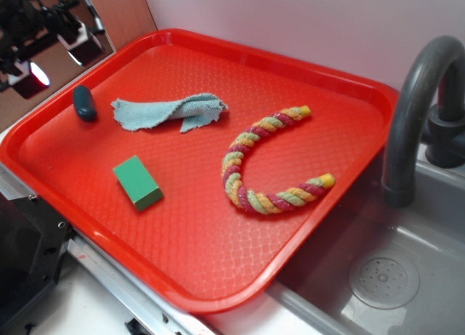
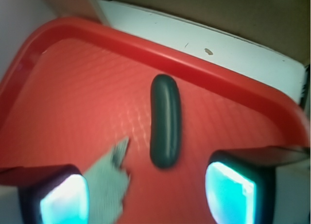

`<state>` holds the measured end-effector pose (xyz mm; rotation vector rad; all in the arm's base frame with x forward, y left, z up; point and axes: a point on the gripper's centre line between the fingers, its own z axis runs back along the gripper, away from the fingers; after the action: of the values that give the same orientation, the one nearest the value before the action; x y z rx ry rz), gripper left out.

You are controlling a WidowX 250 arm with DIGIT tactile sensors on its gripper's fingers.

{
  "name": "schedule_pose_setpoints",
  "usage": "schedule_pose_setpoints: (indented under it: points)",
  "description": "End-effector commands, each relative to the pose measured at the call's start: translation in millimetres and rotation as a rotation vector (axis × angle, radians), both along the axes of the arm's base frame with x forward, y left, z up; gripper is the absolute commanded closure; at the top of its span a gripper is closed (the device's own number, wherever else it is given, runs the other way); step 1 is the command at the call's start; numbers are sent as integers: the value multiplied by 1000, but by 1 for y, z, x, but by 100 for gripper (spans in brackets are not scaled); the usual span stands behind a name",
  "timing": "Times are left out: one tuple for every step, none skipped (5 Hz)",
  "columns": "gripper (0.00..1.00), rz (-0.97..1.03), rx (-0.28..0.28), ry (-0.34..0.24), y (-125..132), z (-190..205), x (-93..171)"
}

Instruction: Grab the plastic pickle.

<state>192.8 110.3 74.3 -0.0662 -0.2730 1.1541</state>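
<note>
The plastic pickle [image 1: 85, 102] is a small dark teal capsule lying on the red tray [image 1: 305, 73] near its far left rim. In the wrist view the pickle [image 2: 165, 121] lies lengthwise just ahead of the jaws, a little right of centre. My gripper [image 1: 54, 55] hovers just above the pickle, near the tray's far left rim. In the wrist view the gripper [image 2: 146, 195] is open with nothing between its fingertips [image 2: 231, 192], only bare tray and a cloth corner.
A pale blue cloth [image 1: 171, 111] lies right of the pickle, its corner [image 2: 109, 185] reaching between the jaws. A bright green block [image 1: 137, 182] and a curved coloured rope [image 1: 272, 164] sit on the tray. A grey faucet [image 1: 421, 110] and sink [image 1: 381, 280] are right.
</note>
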Motion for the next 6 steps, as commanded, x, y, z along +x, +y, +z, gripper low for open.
schedule_pose_setpoints:
  points:
    - [0,31,10,44,27,-28,20]
    - [0,42,28,98,38,-46,25]
    - [0,57,36,122,43,-55,31]
    - [100,39,48,119,45,-61,40]
    - [100,31,53,110,38,-60,37]
    - [100,27,37,97,32,-53,37]
